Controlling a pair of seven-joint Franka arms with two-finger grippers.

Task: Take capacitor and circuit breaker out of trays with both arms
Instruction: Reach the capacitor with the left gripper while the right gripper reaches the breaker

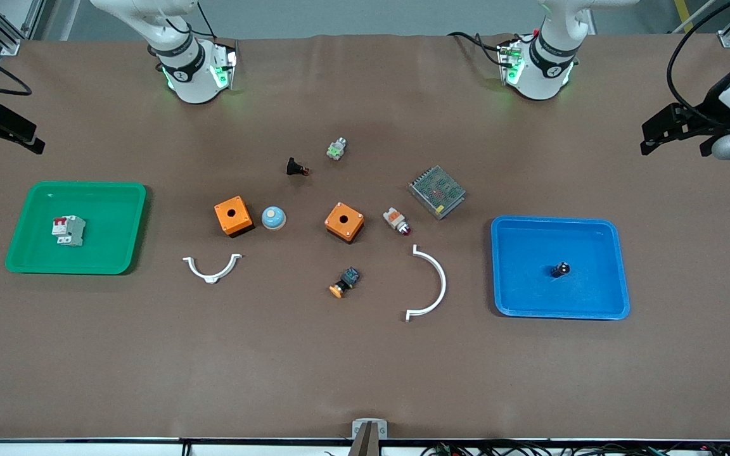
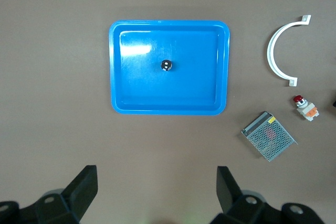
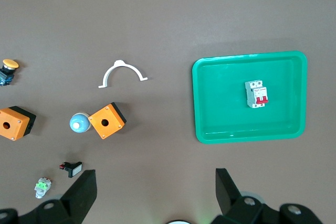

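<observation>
The capacitor (image 1: 560, 269), a tiny black cylinder, lies in the blue tray (image 1: 599, 237) toward the left arm's end of the table; it also shows in the left wrist view (image 2: 167, 65). The breaker (image 1: 68, 229), white-grey with red levers, lies in the green tray (image 1: 118, 202) toward the right arm's end; it also shows in the right wrist view (image 3: 256, 93). My left gripper (image 1: 656, 130) hangs high and open near the blue tray's end of the table, empty (image 2: 156, 182). My right gripper (image 1: 23, 136) hangs high and open near the green tray's end, empty (image 3: 156, 182).
Between the trays lie two orange boxes (image 1: 233, 215) (image 1: 344, 221), a blue-white dome (image 1: 273, 218), two white curved brackets (image 1: 211, 269) (image 1: 431, 285), a mesh-covered unit (image 1: 437, 190), an orange-capped button (image 1: 345, 282), a white-orange part (image 1: 397, 220), a black button part (image 1: 295, 167) and a green-white part (image 1: 337, 149).
</observation>
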